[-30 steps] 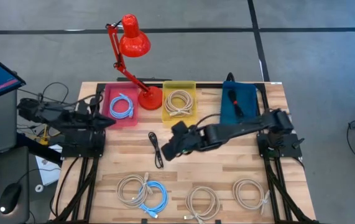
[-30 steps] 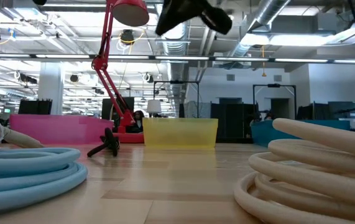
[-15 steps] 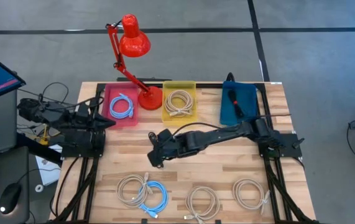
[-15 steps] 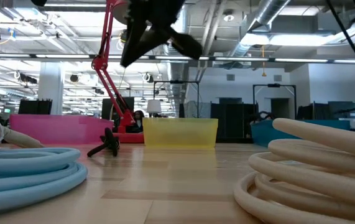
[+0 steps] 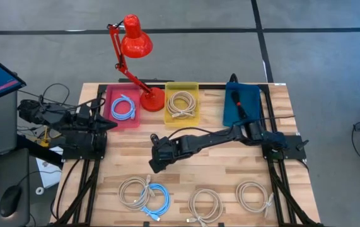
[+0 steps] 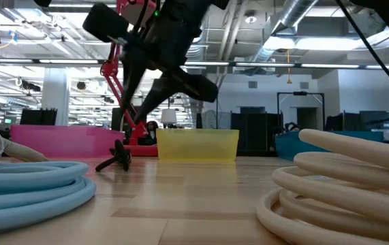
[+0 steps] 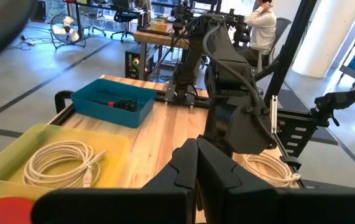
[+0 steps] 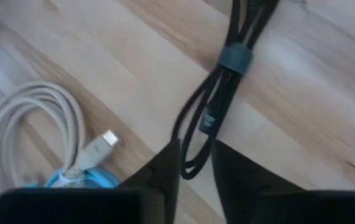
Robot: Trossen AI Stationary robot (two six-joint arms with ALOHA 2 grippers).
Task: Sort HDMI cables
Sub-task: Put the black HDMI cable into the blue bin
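Right gripper [image 5: 157, 162] low over the black folded cable [image 8: 227, 93], fingers parted, cable end below them.

Fingertips [image 8: 165, 168] hover above the looped end of the cable, not touching it. Cable lies mid-table [image 5: 230, 170], bound by a grey band. Near edge: beige coils [image 5: 252, 195] and a light blue coil [image 5: 157, 200]. Far edge: blue coil in pink bin [image 5: 122, 107], beige coil in yellow bin [image 5: 181, 103], black bundle in teal bin [image 5: 242, 105]. Red lamp [image 5: 135, 38] behind. Left gripper [image 7: 196, 165] closed, empty, parked at left edge.
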